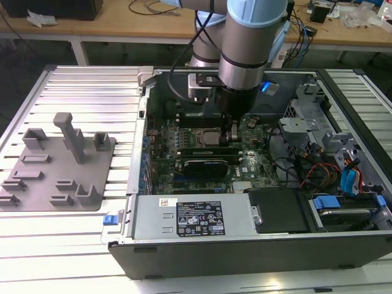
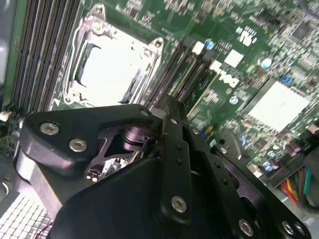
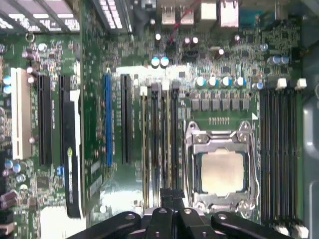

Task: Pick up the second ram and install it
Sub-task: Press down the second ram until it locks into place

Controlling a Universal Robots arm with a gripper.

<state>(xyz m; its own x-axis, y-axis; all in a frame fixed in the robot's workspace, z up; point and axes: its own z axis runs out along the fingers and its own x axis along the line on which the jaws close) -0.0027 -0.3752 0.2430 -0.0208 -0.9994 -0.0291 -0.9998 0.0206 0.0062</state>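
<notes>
Directly above the bank of black memory slots (image 3: 159, 144) beside the silver CPU socket (image 3: 222, 172), the black gripper (image 3: 172, 196) stands, fingers together, on a slim green ram stick (image 3: 172, 139) running lengthwise along its slot.

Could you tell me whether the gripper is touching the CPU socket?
Apart. In the first wrist view the gripper sits over the memory slots, with bare board between it and the CPU socket.

A ribbed metal table (image 1: 79, 86) carries a grey tray (image 1: 58, 168) at the frame's left and an open PC case (image 1: 257, 245) at centre-right.
</notes>
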